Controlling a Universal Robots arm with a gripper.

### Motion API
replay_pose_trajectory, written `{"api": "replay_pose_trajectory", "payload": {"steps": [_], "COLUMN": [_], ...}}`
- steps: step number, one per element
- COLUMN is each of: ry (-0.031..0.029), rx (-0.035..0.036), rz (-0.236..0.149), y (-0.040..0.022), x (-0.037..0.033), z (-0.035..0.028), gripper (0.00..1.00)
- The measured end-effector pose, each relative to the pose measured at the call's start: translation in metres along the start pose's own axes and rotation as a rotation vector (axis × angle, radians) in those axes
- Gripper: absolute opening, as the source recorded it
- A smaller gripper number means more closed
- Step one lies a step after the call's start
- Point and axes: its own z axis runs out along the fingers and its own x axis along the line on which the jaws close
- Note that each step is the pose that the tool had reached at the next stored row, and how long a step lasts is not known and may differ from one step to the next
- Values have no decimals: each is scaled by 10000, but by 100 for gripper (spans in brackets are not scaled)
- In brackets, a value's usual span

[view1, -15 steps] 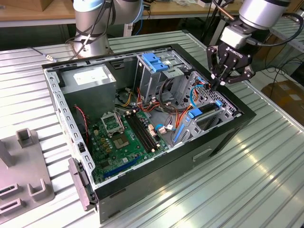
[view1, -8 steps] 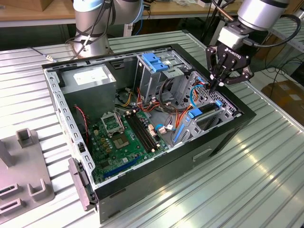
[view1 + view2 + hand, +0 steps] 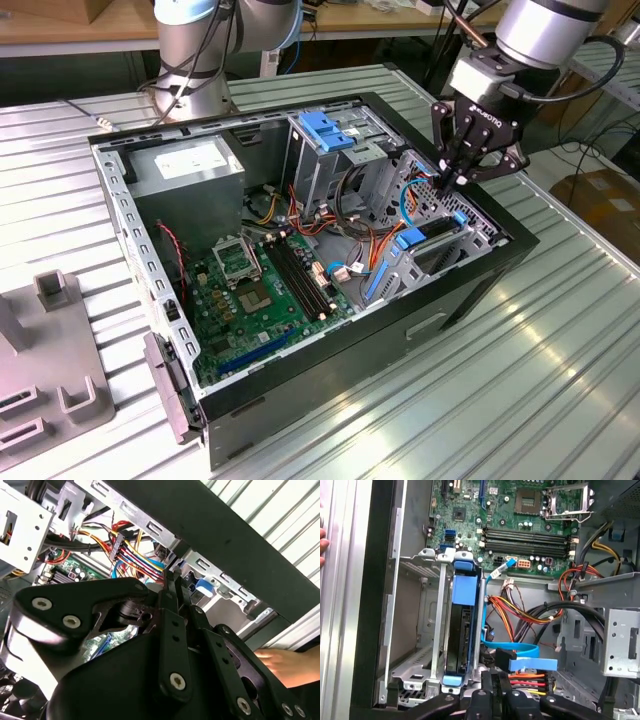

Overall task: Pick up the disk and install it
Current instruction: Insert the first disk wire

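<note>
On the exterior view's left a grey plastic holder (image 3: 45, 370) with blocky slots sits on the ribbed metal counter (image 3: 500, 370). Next comes the open black computer case (image 3: 330, 350), a big box lying on its side. Inside it, a plain grey power-supply box (image 3: 190, 170) sits at the back, and a flat green motherboard (image 3: 265, 290) covers the floor. More to the right stands a shiny metal drive cage with a bright blue latch (image 3: 328, 130) on top. Furthest right, the black gripper (image 3: 452, 180) hangs over the case's corner, pointing down. The first wrist view looks straight down and shows what the exterior view hides: the disk (image 3: 462, 630) stands on its thin edge in a metal bay (image 3: 415, 630), dark in the middle with smooth blue plastic rails along it. Beside it lie a flat blue cable (image 3: 512, 652) and a bunch of red, yellow and orange wires (image 3: 520, 612). The second wrist view shows a person's hand (image 3: 292, 662) outside the case. The jaws look almost closed, most likely with something thin between them. The disk sits in its bay just beside the jaws, not touching them.
</note>
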Motion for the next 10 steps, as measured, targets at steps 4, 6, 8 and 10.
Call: {"api": "replay_pose_trajectory", "payload": {"steps": [4,6,8,10], "ry": [-1,0,-1,0], "rx": [0,0,0,0], "rz": [1,1,1,1], "y": [24,25,25,26], "x": [-3,-3,-3,-3], "z": [1,1,1,1], "gripper": [16,16,16,16]}}
